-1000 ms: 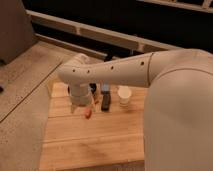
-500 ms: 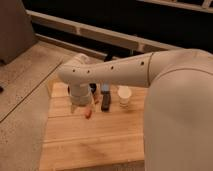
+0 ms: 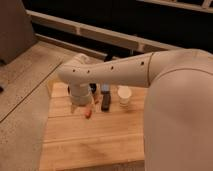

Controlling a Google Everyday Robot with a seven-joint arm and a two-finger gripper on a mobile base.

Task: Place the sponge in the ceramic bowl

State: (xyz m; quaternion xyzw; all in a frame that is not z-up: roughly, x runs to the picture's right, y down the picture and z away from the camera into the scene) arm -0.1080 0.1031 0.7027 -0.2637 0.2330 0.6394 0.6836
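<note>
The big white arm reaches from the right side across to the left, over a wooden table. At its end the arm bends down. The gripper hangs over the back left part of the table, well above the wood. One cannot tell if the gripper is spread wide or pressed together, because the round white wrist hides it. A small red-orange thing shows below the gripper, down at the table top.

Just to the right of the gripper, a little bit of what looks like the sponge peeks out from behind the arm. It is blue-grey. Most of it is hidden, so this is not sure. Just in front of it, a black bar lies on the table. Right of the bar, a white cup stands upright. The ceramic bowl cannot be picked out, because the arm covers that spot. A speckled grey floor lies to the left of the table.
</note>
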